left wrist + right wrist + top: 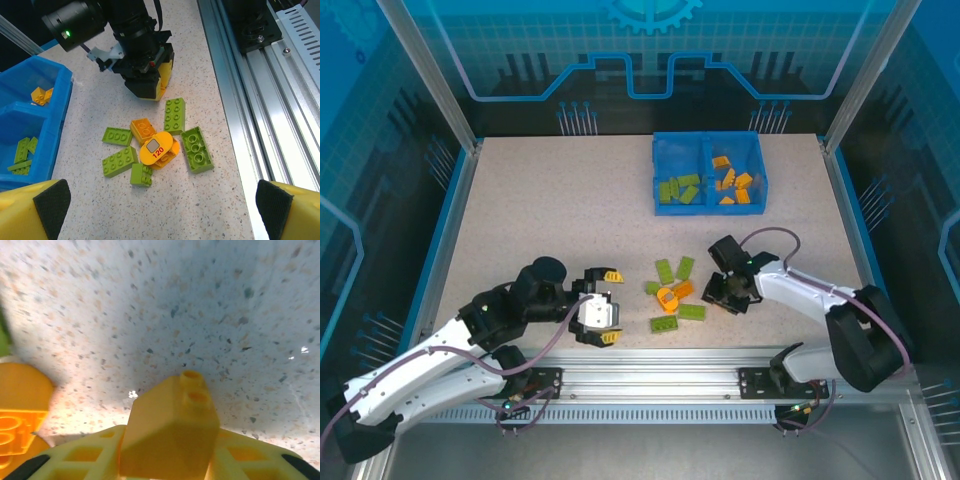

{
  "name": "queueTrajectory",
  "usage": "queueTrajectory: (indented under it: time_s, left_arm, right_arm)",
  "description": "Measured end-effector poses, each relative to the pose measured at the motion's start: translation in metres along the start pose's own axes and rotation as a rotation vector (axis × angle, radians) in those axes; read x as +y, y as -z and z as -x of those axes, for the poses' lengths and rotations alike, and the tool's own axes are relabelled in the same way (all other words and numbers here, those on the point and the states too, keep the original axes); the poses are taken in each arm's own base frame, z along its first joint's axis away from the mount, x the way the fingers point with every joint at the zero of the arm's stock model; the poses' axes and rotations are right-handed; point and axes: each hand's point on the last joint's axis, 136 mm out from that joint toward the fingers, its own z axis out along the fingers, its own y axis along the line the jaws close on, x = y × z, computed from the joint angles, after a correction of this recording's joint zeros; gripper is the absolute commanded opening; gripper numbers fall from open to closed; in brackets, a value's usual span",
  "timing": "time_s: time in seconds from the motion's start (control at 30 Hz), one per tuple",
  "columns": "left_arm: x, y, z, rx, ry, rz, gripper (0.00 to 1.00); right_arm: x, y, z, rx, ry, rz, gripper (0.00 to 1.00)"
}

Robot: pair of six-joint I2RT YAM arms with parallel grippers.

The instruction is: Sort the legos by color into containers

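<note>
Speckled beige counter (540,210) starts at the aluminium rail (650,378) nearest me. My left claw (610,306) hovers with fingers wide apart. Just beyond, loose green and orange legos (672,296) lie heaped; one curved orange piece (158,150) carries a sticker reading "120". My right claw (728,297) is clamped on an orange brick (172,430) beside them. Farther off, the blue bin (710,209) holds green bricks left, orange right. Blue translucent panels (650,60) wall the cell.
</note>
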Motion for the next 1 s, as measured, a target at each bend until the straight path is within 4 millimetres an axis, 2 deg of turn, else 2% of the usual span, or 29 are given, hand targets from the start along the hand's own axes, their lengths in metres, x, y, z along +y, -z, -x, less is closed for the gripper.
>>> queueTrajectory:
  time_s: [0.13, 0.23, 0.37, 0.5, 0.63, 0.87, 0.93, 1.0]
  left_arm:
    - [-0.001, 0.003, 0.002, -0.018, -0.008, 0.010, 0.99]
    - [0.000, 0.006, 0.004, -0.038, -0.018, 0.027, 0.99]
    - [0.002, 0.009, 0.008, -0.061, -0.029, 0.050, 0.99]
    - [0.006, 0.009, 0.007, -0.053, -0.030, 0.070, 0.99]
    - [0.007, 0.010, 0.006, -0.045, -0.029, 0.081, 0.99]
    - [0.010, 0.014, 0.007, -0.051, -0.033, 0.107, 0.99]
    - [0.010, 0.015, 0.006, -0.049, -0.033, 0.113, 0.99]
    - [0.011, 0.015, 0.005, -0.043, -0.028, 0.118, 0.99]
  right_arm:
    - [0.007, 0.030, 0.012, -0.120, 0.069, 0.015, 0.34]
    - [0.029, 0.064, 0.029, -0.236, 0.163, 0.025, 0.33]
    - [0.064, 0.111, 0.069, -0.389, 0.244, 0.071, 0.32]
    - [0.088, 0.133, 0.122, -0.470, 0.281, 0.060, 0.31]
    - [0.099, 0.131, 0.191, -0.493, 0.248, 0.028, 0.32]
    - [0.113, 0.102, 0.310, -0.492, 0.188, -0.022, 0.29]
    - [0.115, 0.088, 0.335, -0.495, 0.178, -0.040, 0.29]
    - [0.113, 0.073, 0.351, -0.485, 0.171, -0.068, 0.31]
